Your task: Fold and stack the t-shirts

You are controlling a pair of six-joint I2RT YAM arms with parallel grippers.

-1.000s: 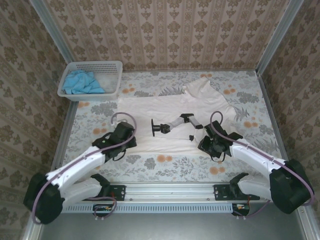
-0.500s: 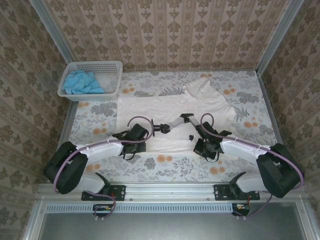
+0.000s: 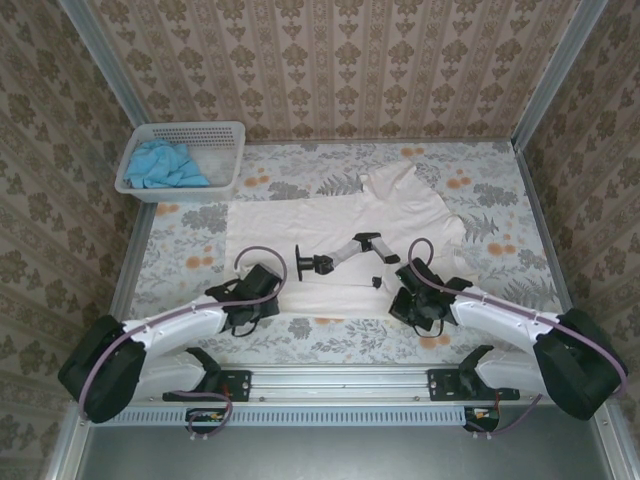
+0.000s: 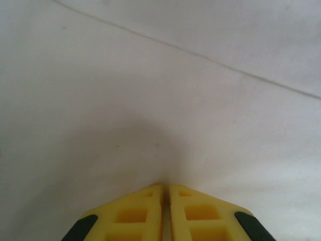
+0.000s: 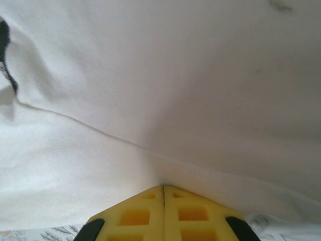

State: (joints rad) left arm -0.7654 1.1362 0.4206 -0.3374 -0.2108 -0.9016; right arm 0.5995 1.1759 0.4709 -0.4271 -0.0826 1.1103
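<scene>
Cream-white t-shirt [image 3: 330, 215], one, lies spread; one sky-blue t-shirt [image 3: 165, 165] in one basket [image 3: 228, 165].

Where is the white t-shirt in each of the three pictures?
Top view: white t-shirt, spread flat, centre.
Left wrist: shirt above the shut left gripper.
Right wrist: shirt above the shut right gripper.
Shared landmark: the gripper tips, at the shirt's near edge seen from above.

No writing, label, brand or number can be read anywhere — the cream-white t-shirt [image 3: 300, 215] has a black-and-grey print, and the desk [image 3: 190, 225] and walls [image 3: 330, 60] carry only flower and ornament patterns, no lettering.
</scene>
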